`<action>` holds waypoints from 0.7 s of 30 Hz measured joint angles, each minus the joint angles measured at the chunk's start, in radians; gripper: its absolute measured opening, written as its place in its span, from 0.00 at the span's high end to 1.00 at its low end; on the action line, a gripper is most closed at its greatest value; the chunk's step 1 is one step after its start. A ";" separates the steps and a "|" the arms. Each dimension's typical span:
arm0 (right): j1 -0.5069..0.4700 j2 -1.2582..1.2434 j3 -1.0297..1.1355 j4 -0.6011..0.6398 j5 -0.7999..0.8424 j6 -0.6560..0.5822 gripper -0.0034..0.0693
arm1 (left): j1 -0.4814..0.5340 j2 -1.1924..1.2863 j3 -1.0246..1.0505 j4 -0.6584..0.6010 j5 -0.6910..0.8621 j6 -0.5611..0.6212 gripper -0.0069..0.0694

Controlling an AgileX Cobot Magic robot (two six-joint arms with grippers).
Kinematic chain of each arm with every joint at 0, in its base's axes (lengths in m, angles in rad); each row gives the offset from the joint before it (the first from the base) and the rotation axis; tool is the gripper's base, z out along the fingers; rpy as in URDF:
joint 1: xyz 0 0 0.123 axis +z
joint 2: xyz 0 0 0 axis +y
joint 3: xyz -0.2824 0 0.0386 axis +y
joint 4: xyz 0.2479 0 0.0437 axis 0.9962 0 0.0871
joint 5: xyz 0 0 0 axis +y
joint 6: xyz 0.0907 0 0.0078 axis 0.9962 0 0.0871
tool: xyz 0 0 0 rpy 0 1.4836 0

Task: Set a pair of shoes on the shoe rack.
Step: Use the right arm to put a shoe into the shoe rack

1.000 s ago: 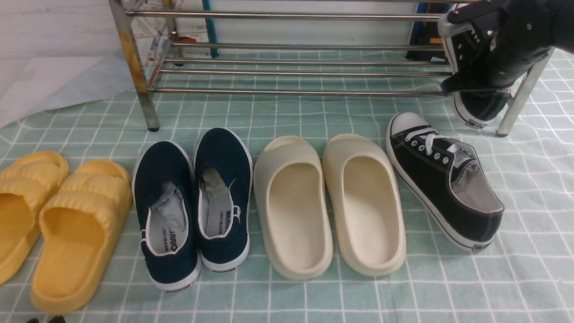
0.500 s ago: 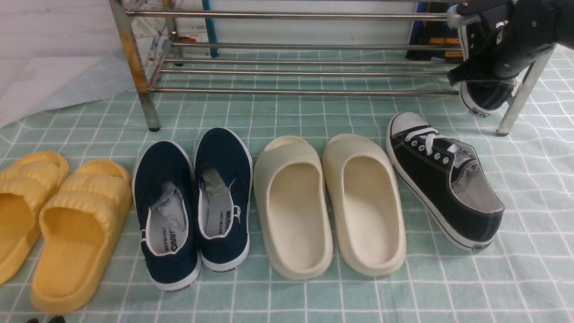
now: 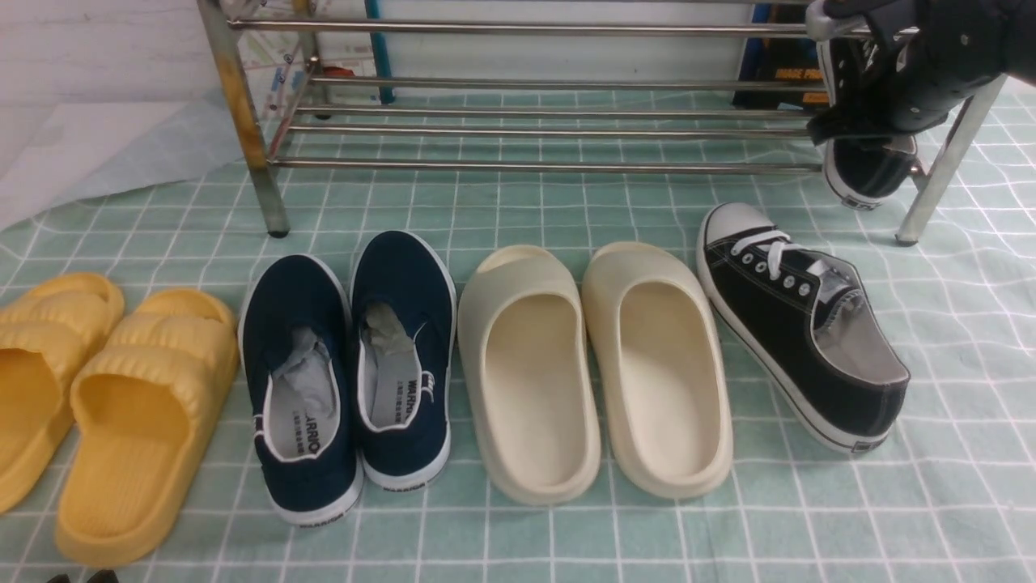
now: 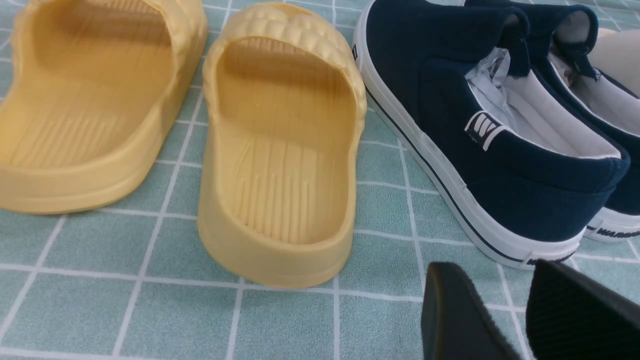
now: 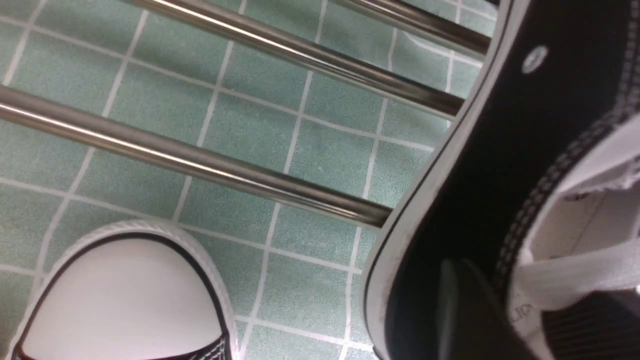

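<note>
One black sneaker (image 3: 801, 324) with white laces lies on the checked cloth at the right, toe toward the shoe rack (image 3: 526, 166). My right gripper (image 3: 878, 89) is opening, part open around the other black sneaker (image 3: 870, 166), which is tilted, heel down, at the rack's right end, in front of the lower rails. In the right wrist view the tilted sneaker (image 5: 525, 165) fills the side by my gripper (image 5: 505, 310), with the rack rails (image 5: 200, 160) and the lying sneaker's toe cap (image 5: 125, 295) below. My left gripper (image 4: 505, 300) is open and empty, low over the cloth.
In a row before the rack lie yellow slides (image 3: 105, 397), navy slip-ons (image 3: 348, 364) and cream slides (image 3: 599, 364). The yellow slides (image 4: 280, 150) and a navy slip-on (image 4: 475, 135) lie just beyond my left fingers. The rack's right leg (image 3: 943, 162) stands beside the tilted sneaker.
My right gripper has lifted the tilted sneaker a little higher and slightly to the right at the rack's right end and is now opening. Everything else is still.
</note>
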 joint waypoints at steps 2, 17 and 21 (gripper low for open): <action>0.000 0.000 -0.001 -0.003 0.006 0.000 0.41 | 0.000 0.000 0.000 0.000 0.000 0.000 0.60; 0.020 -0.010 -0.007 0.040 0.148 -0.015 0.38 | 0.000 0.000 0.000 0.000 0.000 0.000 0.60; 0.021 0.014 -0.007 -0.006 0.136 -0.023 0.57 | 0.000 0.000 0.000 0.000 0.000 0.000 0.60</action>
